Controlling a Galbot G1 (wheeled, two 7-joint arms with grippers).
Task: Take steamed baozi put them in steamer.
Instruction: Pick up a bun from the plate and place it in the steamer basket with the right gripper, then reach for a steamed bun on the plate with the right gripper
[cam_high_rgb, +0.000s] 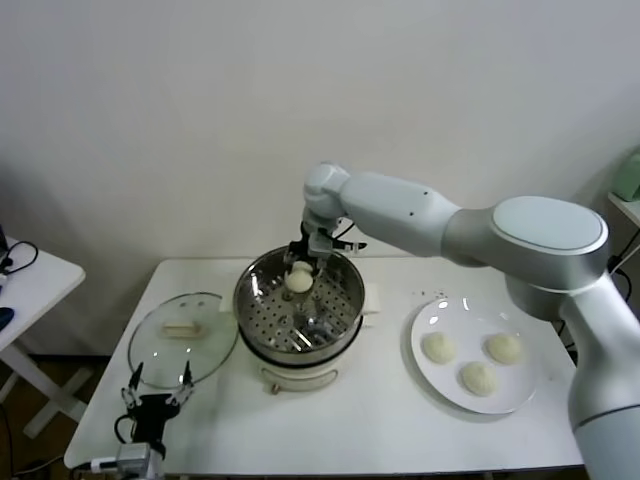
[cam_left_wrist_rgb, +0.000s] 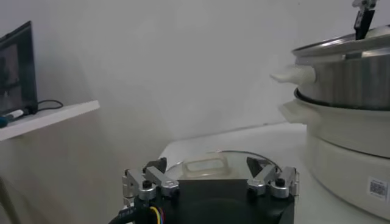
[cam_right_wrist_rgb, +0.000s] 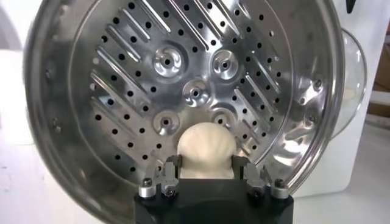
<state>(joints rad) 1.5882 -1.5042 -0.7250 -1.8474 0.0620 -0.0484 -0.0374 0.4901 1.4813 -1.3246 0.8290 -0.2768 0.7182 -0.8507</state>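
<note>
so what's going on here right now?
The right gripper has one baozi between its fingers over the steamer, above the perforated tray. Three more baozi wait on the white plate. The left gripper sits idle and open near the table's front edge, by the glass lid.

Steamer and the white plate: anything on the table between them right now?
The head view shows only bare tabletop between the steamer and the white plate; a few tiny dark specks lie farther back. The three baozi sit on the plate itself.
</note>
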